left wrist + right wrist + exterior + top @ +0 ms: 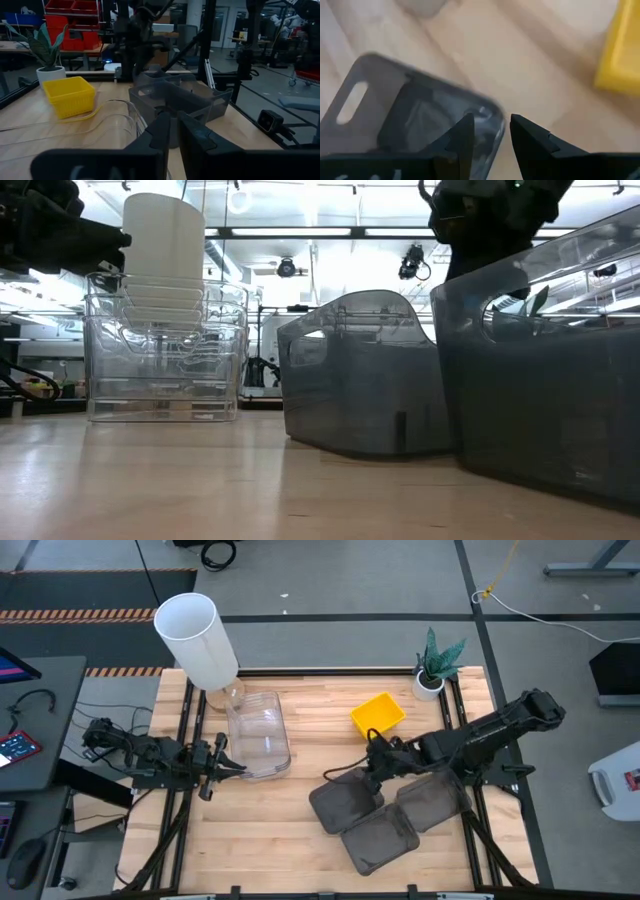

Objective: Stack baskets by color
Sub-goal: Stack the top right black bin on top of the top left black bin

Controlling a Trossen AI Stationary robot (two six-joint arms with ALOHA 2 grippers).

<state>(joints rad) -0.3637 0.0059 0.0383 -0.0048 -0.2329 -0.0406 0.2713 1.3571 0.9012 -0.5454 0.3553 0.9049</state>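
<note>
Three dark grey baskets point(345, 798) point(432, 798) point(380, 840) rest on their bottoms at the table's near right, close together. A yellow basket point(378, 713) sits beyond them. Nested clear baskets point(258, 735) point(165, 350) stand left of centre. My right gripper point(370, 768) point(492, 127) is open and slants down over the far right corner of the leftmost grey basket point(410, 115), touching nothing that I can see. My left gripper point(238, 768) point(175, 125) points level at the table's left, just by the clear baskets' near left corner. Its fingers are slightly open with nothing between them.
A tall white cylinder point(197, 635) stands at the far left, behind the clear baskets. A small white pot with a green plant point(432, 675) is at the far right corner. Bare wood lies at the near left point(240, 840).
</note>
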